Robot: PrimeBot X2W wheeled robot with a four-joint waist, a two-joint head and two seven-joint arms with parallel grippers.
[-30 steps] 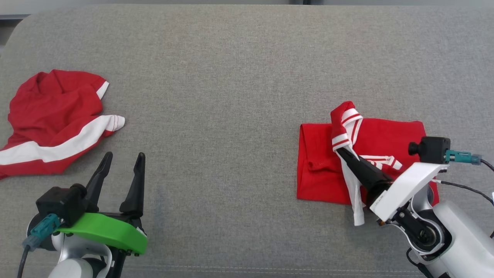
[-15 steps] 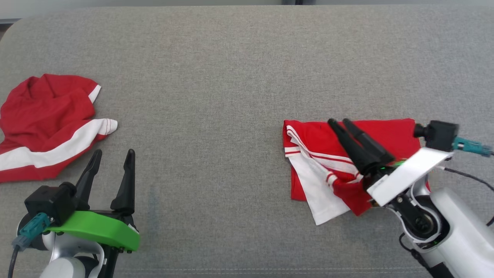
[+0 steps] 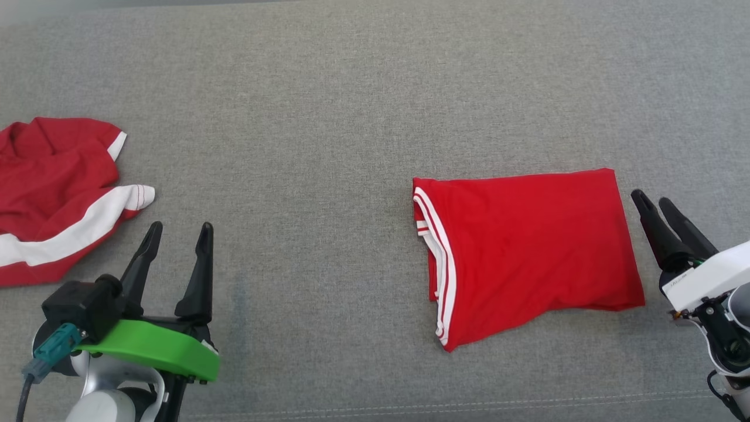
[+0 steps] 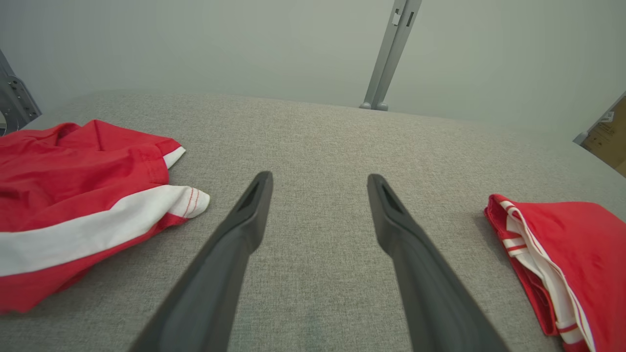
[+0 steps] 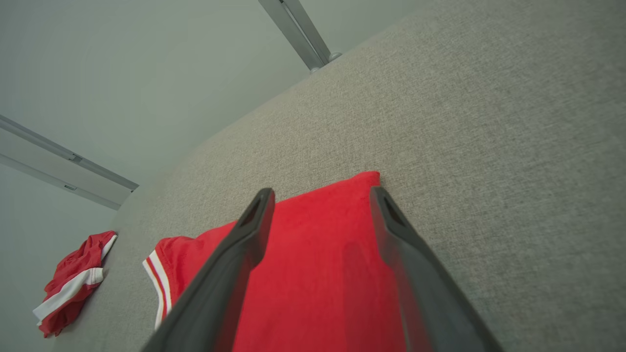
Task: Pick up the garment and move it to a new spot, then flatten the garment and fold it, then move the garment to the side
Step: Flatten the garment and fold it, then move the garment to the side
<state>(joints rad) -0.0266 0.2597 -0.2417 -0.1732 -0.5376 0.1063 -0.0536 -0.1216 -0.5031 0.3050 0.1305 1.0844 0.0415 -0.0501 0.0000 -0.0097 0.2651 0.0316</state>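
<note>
Two red garments on one grey cushion (image 3: 328,117), one folded garment (image 3: 527,246) flat just left of the right gripper (image 3: 650,197), one crumpled garment (image 3: 53,187) ahead-left of the left gripper (image 3: 179,225), both grippers spread open, holding nothing.

There are two red garments with white stripes: one folded garment (image 3: 527,246) and one crumpled garment (image 3: 58,193). Both are on one grey fabric worktop (image 3: 328,117). There are two grippers, the left gripper (image 3: 180,225) and the right gripper (image 3: 651,199), each with two dark fingers (image 4: 234,244), four in all. One grey metal post (image 4: 391,54) stands beyond the worktop.
</note>
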